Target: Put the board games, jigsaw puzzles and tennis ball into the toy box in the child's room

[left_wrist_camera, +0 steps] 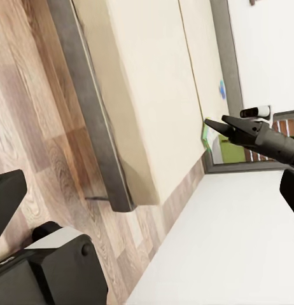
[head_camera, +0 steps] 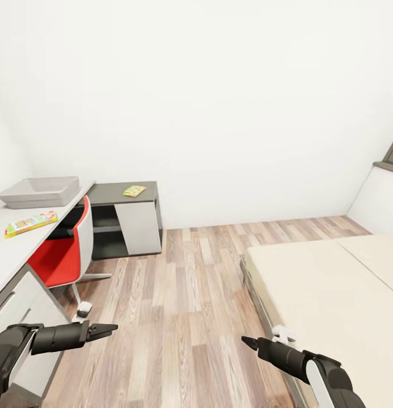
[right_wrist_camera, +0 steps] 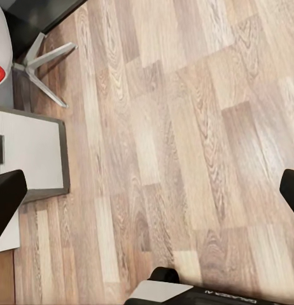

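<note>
Overhead, from the head camera, a child's room with white walls and a wood-plank floor point(head_camera: 179, 317). Along the left runs a white worktop point(head_camera: 15, 249). On it sits the grey toy box point(head_camera: 40, 191), an open shallow bin, and just in front of it lies a flat, brightly coloured board game point(head_camera: 30, 222). A red-and-white chair point(head_camera: 66, 249) is tucked under the worktop. Beyond it, against the far wall, a low dark cabinet point(head_camera: 125, 218) carries a small yellow-green jigsaw puzzle point(head_camera: 134, 191) on its top. On the right stands the bed point(head_camera: 332, 294), with a bare cream mattress. The left pincer point(head_camera: 108, 328) reaches in at lower left, its tips wide apart and holding nothing. The right pincer point(head_camera: 248, 341) enters at lower right, open and empty.

From the left wrist camera, the bed's side and dark frame lie over the floor. The right pincer point(left_wrist_camera: 214, 124) shows across the room, tips apart. Small green and blue objects lie at the far end of the bed, too small to identify.

From the right wrist camera, floor planks, the chair's metal legs point(right_wrist_camera: 45, 67) and a white cabinet front point(right_wrist_camera: 29, 152). Two dark fingertips point(right_wrist_camera: 7, 200) sit wide apart at the frame's edges.
</note>
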Controlling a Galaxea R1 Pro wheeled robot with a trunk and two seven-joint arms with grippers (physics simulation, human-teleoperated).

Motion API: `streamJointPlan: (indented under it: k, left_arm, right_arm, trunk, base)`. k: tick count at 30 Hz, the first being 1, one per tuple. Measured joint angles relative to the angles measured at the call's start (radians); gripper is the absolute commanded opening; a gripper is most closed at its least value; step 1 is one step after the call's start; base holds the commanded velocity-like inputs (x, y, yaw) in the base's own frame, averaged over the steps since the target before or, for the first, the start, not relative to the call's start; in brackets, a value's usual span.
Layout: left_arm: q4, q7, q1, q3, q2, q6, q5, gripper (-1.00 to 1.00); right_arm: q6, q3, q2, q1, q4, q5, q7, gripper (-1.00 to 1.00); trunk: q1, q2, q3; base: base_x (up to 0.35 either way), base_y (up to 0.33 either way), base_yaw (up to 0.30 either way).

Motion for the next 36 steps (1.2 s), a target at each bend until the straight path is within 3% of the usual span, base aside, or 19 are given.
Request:
streamJointPlan:
  k: [13,36]
  left_arm:
    - [0.0,0.0,0.0,0.0,-0.001,0.0,0.0,1.0]
    - [0.0,0.001,0.0,0.0,-0.001,0.0,0.0,1.0]
  right_arm:
    - [0.0,0.0,-0.001,0.0,0.0,-0.001,0.0,1.0]
    - [0.0,0.0,0.001,0.0,0.0,0.002,0.0,1.0]
  trunk:
    - [0.0,0.0,0.0]
    - [0.0,0.0,0.0]
  base:
    - [-0.139,0.0,0.0]
    - [-0.009,-0.082,0.029]
